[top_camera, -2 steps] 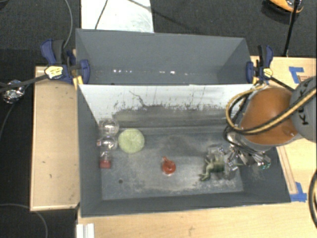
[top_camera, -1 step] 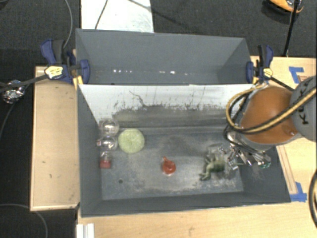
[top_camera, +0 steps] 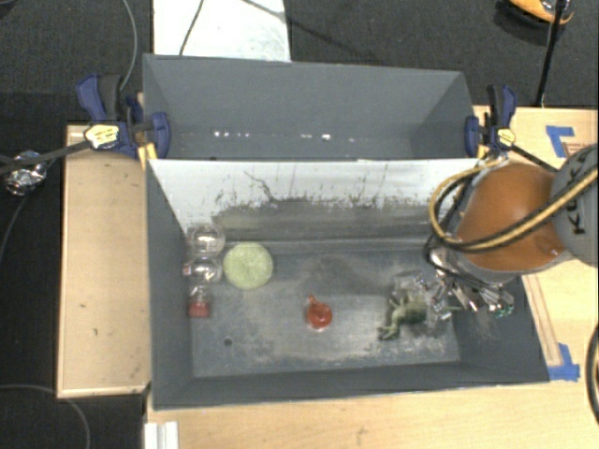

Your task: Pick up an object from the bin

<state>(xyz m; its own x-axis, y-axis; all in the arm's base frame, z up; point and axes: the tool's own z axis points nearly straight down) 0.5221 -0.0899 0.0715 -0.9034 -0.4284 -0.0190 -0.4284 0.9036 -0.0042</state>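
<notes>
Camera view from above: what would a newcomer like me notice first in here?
Most likely the robot arm with its round orange cover, reaching into the grey bin from the right, its tip close to a small greenish thing. Then the pale green ball at the left, beside some clear glassy pieces, and a little red thing mid-floor.

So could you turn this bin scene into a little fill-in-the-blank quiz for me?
The thing nearest the end effector is a dark ____ toy.
The small thing in the middle of the bin is ____.
The pale round ball lies toward the view's ____ side.
Missing words: green; red; left.
</notes>
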